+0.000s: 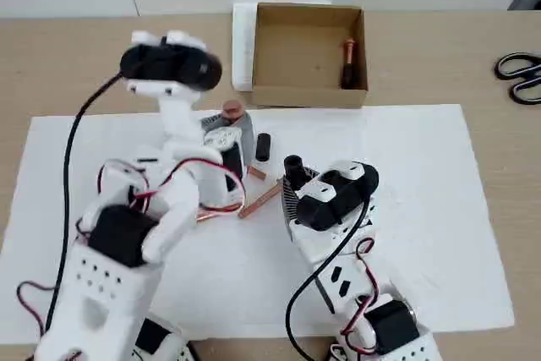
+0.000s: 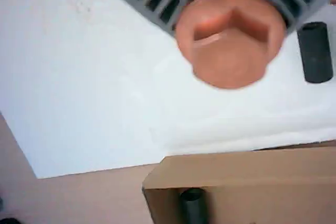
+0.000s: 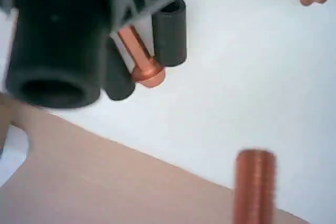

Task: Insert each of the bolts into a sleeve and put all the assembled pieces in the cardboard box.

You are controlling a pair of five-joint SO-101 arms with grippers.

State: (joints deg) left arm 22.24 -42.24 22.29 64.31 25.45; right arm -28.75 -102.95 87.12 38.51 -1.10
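L gripper [image 1: 232, 131] clamps copper bolt [image 2: 231, 40], head past its tips; R gripper [image 1: 296, 182] clamps black sleeve [image 3: 52, 40]. Both prob. stiff, slick: hold mid-body.

Five copper-coloured metal bolts [image 1: 260, 200] and four black cylindrical sleeves [image 1: 263, 146] show. There is one brown cardboard box [image 1: 308, 96] and one pair of black-handled scissors [image 1: 517, 73].
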